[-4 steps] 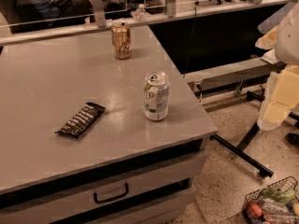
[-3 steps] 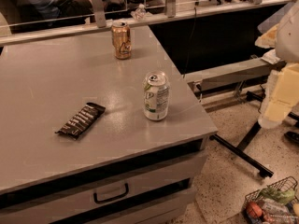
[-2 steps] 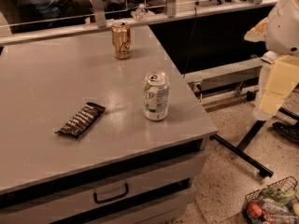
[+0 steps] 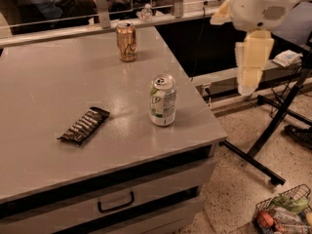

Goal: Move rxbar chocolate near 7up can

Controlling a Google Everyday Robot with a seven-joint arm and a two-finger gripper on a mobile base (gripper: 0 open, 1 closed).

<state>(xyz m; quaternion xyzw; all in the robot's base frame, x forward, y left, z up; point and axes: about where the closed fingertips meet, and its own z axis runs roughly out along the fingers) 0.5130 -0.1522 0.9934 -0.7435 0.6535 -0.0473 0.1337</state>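
The rxbar chocolate is a flat dark wrapper with pale lettering, lying at an angle on the grey table toward its front left. The 7up can stands upright near the table's front right corner, about a bar's length to the right of the bar. My gripper hangs from the white arm at the upper right, off the table's right edge. It is well above and to the right of the can and holds nothing that I can see.
A gold-brown can stands at the back of the table. A rail with a small bottle runs behind it. The table front has a drawer handle. A black stand and a wire basket are on the floor at the right.
My arm has swung left and up from the right edge of the view, closer to the table. The bar and both cans have not moved.
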